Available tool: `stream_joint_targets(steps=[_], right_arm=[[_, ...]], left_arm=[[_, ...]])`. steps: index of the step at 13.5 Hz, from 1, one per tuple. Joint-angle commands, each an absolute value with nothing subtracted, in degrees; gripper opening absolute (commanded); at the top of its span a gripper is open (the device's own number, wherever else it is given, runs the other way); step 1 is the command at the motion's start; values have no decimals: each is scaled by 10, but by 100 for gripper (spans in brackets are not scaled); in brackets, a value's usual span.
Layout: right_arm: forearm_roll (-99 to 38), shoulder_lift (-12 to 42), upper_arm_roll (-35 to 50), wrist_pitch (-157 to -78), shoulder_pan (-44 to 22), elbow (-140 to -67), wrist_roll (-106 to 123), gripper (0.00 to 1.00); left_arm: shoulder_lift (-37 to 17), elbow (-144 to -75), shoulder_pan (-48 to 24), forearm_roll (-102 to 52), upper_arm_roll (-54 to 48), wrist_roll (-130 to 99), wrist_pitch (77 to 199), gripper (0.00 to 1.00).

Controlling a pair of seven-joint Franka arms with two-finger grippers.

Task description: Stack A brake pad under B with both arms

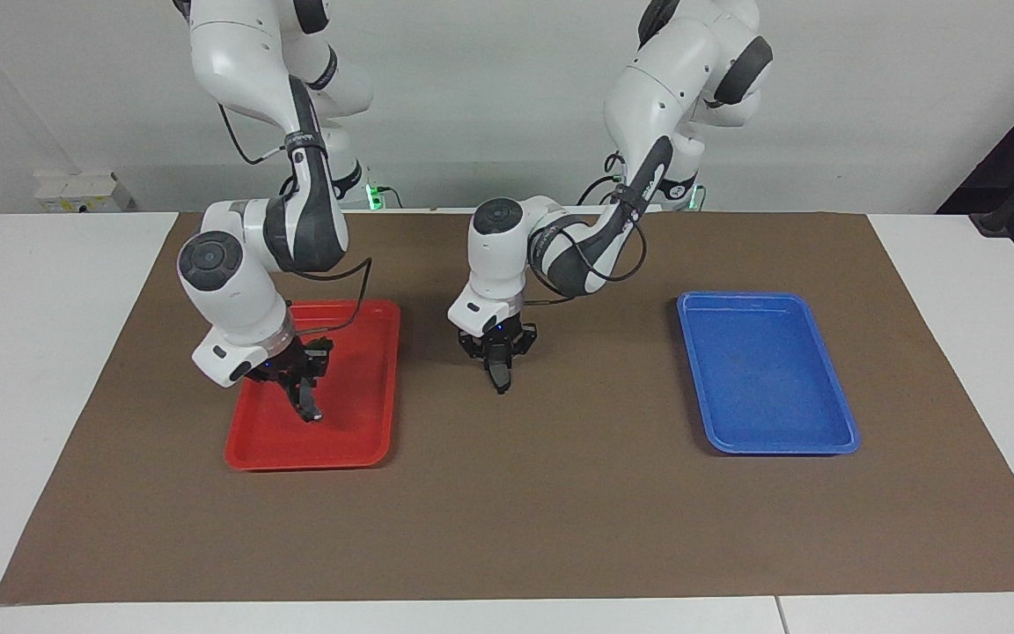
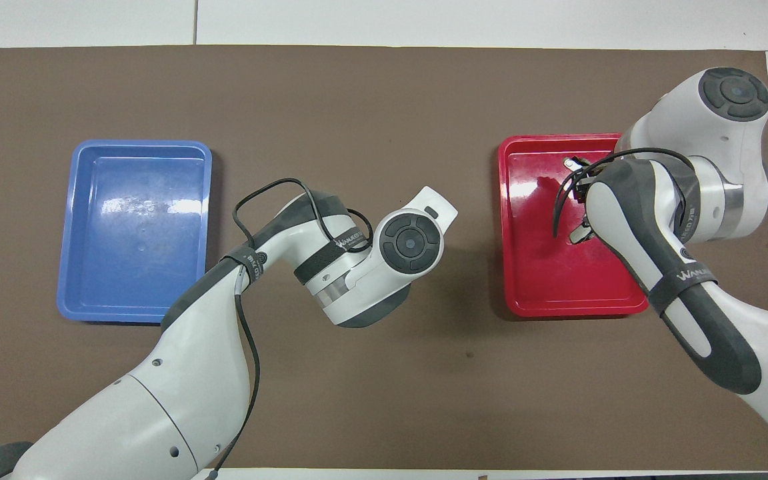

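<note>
My right gripper [image 1: 301, 394] is over the red tray [image 1: 364, 447] and is shut on B [image 1: 311, 409], a dark curved piece with a pale tip that hangs down just above the tray floor. My left gripper [image 1: 496, 358] is over the brown mat beside the red tray, toward the left arm's end. It is shut on the A brake pad [image 1: 500, 379], a short dark piece that points down a little above the mat. In the overhead view the left wrist [image 2: 412, 241] hides its gripper and the pad. The right arm [image 2: 631, 220] covers most of B.
The red tray [image 2: 509, 267] holds nothing else that I can see. An empty blue tray [image 1: 828, 443] lies toward the left arm's end of the table, also in the overhead view [image 2: 69, 267]. A brown mat [image 1: 560, 511] covers the table.
</note>
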State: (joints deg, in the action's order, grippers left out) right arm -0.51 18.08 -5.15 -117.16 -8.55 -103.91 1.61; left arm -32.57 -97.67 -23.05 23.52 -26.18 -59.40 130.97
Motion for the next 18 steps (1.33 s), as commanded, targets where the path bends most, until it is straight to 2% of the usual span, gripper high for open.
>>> stream_joint_targets(steps=[1,2,4,7,9,12,16,18], right_arm=[[4,173,-47,-1165,-80,-1036,7,0],[4,173,-48,-1164,-79,-1036,8,0],[4,173,-47,-1165,-78,-1036,8,0],[4,173,-47,-1162,-79,-1034,9,0],[4,172,-47,-1149,-81,-1024,9,0],[-6,176,-42,-1114,-92,-991,6,0],[-18,180,-34,-1100,-161,-955,-8,0],[-23,200,-33,-1090,-203,-920,-45,0]], left_arm=[[-334,-962,-236,251,-256,-606,1312,47],[-334,-961,-236,254,-254,-606,1311,59],[-333,-954,-237,276,-250,-606,1303,75],[-323,-912,-236,271,-236,-594,1237,96],[-309,-890,-226,259,-236,-585,1192,99],[-258,-876,-186,213,-242,-521,1105,99],[-186,-860,-139,160,-234,-410,989,99],[-154,-860,-106,152,-233,-347,959,99]])
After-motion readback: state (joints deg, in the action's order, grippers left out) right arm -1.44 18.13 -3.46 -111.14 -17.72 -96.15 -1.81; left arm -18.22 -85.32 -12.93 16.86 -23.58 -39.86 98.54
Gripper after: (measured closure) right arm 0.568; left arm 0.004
